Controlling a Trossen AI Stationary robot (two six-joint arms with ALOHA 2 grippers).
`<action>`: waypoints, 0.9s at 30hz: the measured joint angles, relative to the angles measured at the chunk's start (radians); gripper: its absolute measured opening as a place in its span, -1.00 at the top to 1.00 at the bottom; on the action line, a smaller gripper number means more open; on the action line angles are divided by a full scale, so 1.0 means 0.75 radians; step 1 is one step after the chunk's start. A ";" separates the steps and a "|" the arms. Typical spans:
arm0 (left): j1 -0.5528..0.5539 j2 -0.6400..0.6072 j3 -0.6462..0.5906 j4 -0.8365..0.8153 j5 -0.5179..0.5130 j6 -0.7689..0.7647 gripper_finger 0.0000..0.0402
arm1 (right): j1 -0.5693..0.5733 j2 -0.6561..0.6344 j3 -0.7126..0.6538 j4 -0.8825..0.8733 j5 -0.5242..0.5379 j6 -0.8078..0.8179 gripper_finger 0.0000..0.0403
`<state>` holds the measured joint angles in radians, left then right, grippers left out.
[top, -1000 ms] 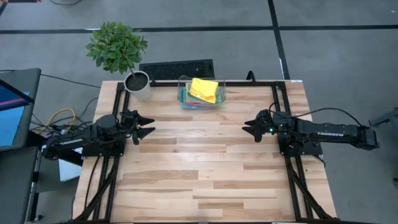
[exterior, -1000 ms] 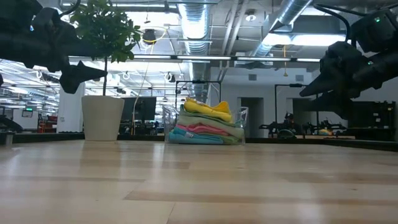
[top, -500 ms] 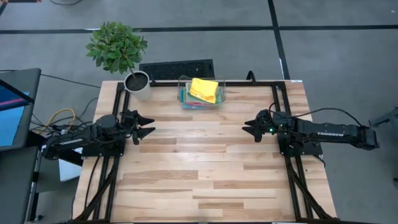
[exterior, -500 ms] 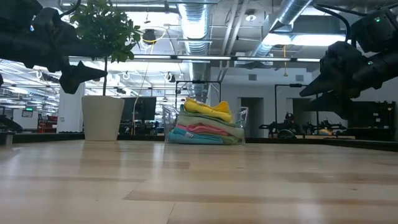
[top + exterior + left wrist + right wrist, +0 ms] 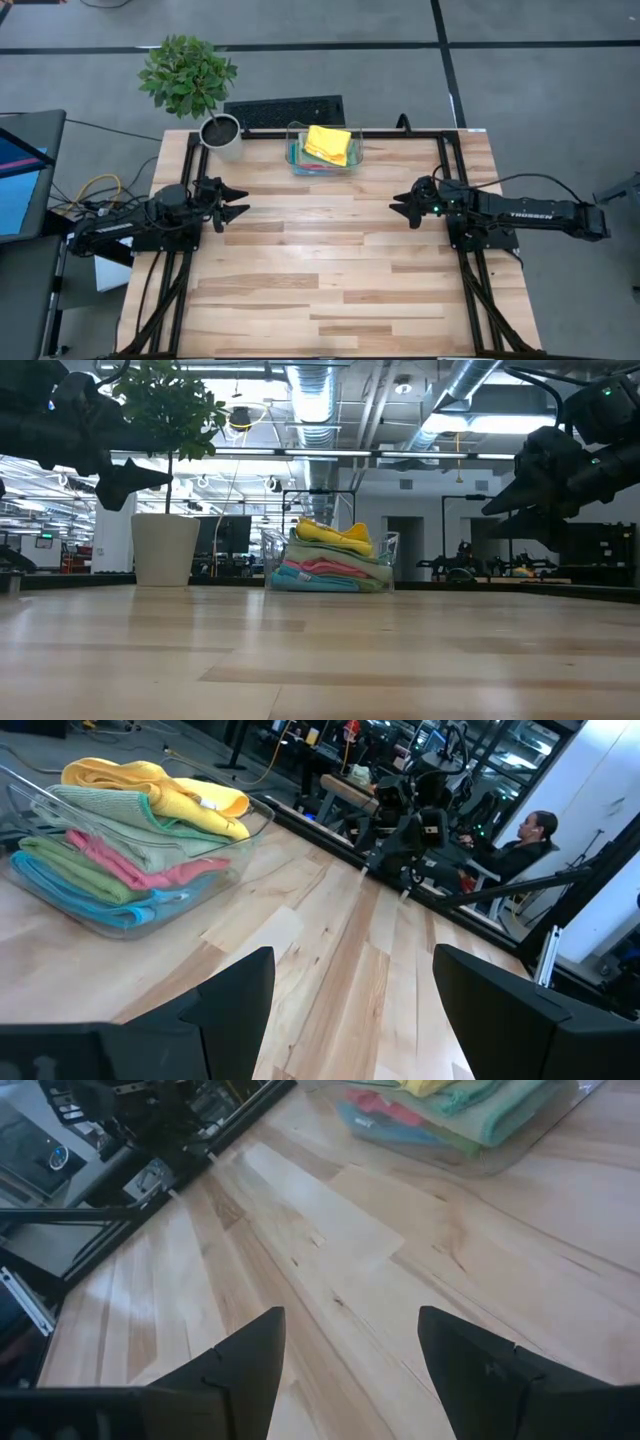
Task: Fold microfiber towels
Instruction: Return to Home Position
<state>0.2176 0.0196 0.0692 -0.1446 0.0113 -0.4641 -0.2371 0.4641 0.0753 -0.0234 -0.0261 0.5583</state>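
Note:
The microfiber towels (image 5: 326, 146) lie stacked in a clear plastic bin (image 5: 294, 150) at the table's far edge, near the middle: yellow on top, then pale green, pink and blue (image 5: 330, 560), also seen in the left wrist view (image 5: 130, 830). My left gripper (image 5: 240, 201) hovers open above the table's left side. My right gripper (image 5: 397, 207) hovers open above the right side. Both point toward the table's middle, with nothing between their fingers.
A potted plant (image 5: 190, 85) in a white pot (image 5: 165, 548) stands at the far left corner, beside the bin. A black keyboard (image 5: 284, 110) lies just beyond the far edge. The wooden tabletop (image 5: 320, 260) stretches between the arms. A person (image 5: 530, 835) sits in the room beyond.

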 joint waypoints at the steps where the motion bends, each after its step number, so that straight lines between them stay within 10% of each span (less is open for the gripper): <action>1: 0.000 0.000 0.000 0.000 -0.001 0.000 -0.32 | 0.000 0.000 0.000 0.000 0.000 0.000 -0.27; 27: -0.169 0.000 -0.001 -0.002 -0.055 -0.001 -0.32 | 0.000 0.000 0.000 0.000 0.000 0.000 -0.27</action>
<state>0.0910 0.0196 0.0685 -0.1459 -0.0302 -0.4644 -0.2368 0.4641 0.0753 -0.0235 -0.0262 0.5583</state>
